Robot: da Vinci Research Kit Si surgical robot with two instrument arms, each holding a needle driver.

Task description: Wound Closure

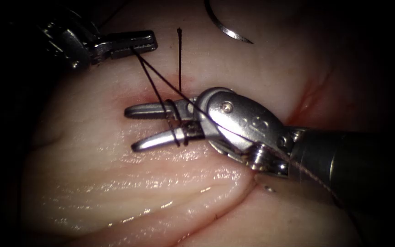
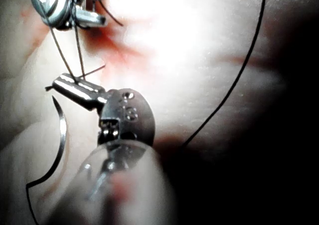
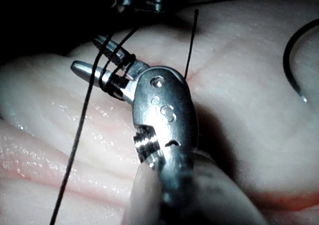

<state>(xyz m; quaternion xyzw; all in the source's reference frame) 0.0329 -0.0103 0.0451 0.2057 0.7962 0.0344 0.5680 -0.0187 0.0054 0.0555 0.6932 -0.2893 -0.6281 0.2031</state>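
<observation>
Endoscope view: the left tool [image 1: 136, 43] has its jaws clamped together on the thread [image 1: 154, 80], whose two strands run down to the right tool [image 1: 154, 128]. That tool's jaws stand apart, holding nothing, with thread wound in loops around them. A short free thread end [image 1: 179, 57] stands upright from the tissue [image 1: 115, 183] just above the right tool, where red fluid [image 1: 172, 89] stains the surface. The curved needle [image 1: 227, 27] lies free on the tissue, well apart from both tools and not driven in. By my reading, a knot is being thrown; the wraps call for the open jaws to reach that free end without shedding loops.

Left wrist view: the left tool [image 2: 75, 88] grips the strands, and the needle [image 2: 61, 135] lies beside it on the tissue.

Right wrist view: the right tool [image 3: 97, 68] shows its parted jaws carrying the loops, with the thread end [image 3: 191, 43] close behind and the needle [image 3: 291, 65] off to one side.
</observation>
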